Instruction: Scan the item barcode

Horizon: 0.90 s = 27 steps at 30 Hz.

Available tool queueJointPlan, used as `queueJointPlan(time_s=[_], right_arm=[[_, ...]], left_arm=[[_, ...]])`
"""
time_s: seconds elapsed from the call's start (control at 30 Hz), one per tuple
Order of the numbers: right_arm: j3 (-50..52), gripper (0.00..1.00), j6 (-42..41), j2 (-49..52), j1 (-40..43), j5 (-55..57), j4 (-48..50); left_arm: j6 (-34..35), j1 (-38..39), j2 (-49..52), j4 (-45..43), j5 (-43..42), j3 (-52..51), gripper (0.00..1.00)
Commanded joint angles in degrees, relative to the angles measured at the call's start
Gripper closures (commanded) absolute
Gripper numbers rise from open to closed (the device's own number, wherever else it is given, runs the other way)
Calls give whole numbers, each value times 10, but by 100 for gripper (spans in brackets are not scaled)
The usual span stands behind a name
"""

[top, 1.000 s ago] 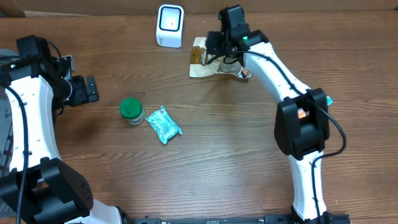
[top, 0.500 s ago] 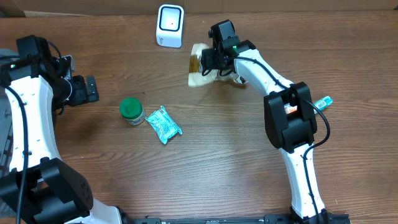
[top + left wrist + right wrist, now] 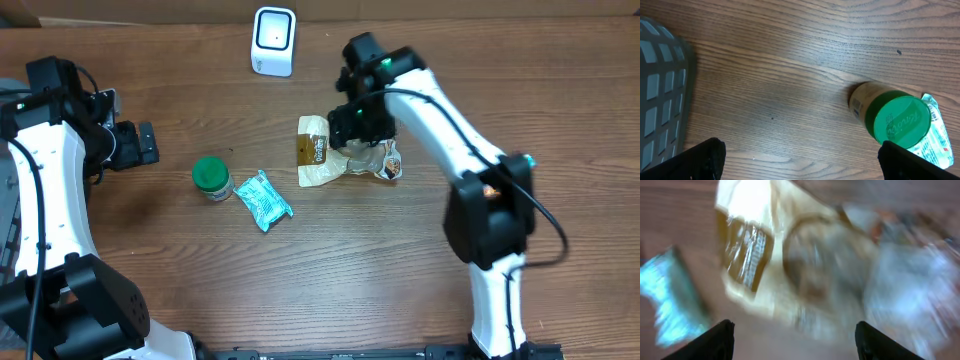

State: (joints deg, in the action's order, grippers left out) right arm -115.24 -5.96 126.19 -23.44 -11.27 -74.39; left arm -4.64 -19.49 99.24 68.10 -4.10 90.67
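A tan and clear snack bag (image 3: 322, 158) lies on the wooden table, in front of the white barcode scanner (image 3: 274, 40) that stands at the back. My right gripper (image 3: 360, 125) hovers over the bag's right part. In the blurred right wrist view the bag (image 3: 805, 275) fills the frame, and the right gripper (image 3: 795, 340) has its fingertips wide apart with nothing clamped between them. My left gripper (image 3: 140, 143) rests open at the far left; the left wrist view shows the left gripper (image 3: 800, 160) open over bare wood.
A jar with a green lid (image 3: 212, 178) (image 3: 895, 120) and a teal packet (image 3: 263, 200) (image 3: 936, 141) sit left of centre. A grey mesh object (image 3: 660, 100) is at the left edge. A small teal item (image 3: 527, 160) shows behind the right arm.
The right arm has swung from beside the scanner toward the front, and the snack bag has come with it to the table's middle. The left arm is unchanged.
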Motion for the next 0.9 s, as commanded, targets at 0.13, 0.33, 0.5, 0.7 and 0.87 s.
queueJointPlan(time_s=[0.13,0.33,0.5,0.7,0.87], right_arm=[[1,26,-154,-72,33,16,-128],[34,34,-211,-72,33,50,-142],[34,37,-241,-91,32,89,-167],[42,41,-263,-131,25,117,-183],[99,42,-336,-166,-7,175,-179]], left_arm=[[4,4,-1,0,-4,1,0],[4,4,-1,0,-4,1,0],[4,4,-1,0,-4,1,0],[4,4,-1,0,-4,1,0],[4,4,-1,0,-4,1,0]])
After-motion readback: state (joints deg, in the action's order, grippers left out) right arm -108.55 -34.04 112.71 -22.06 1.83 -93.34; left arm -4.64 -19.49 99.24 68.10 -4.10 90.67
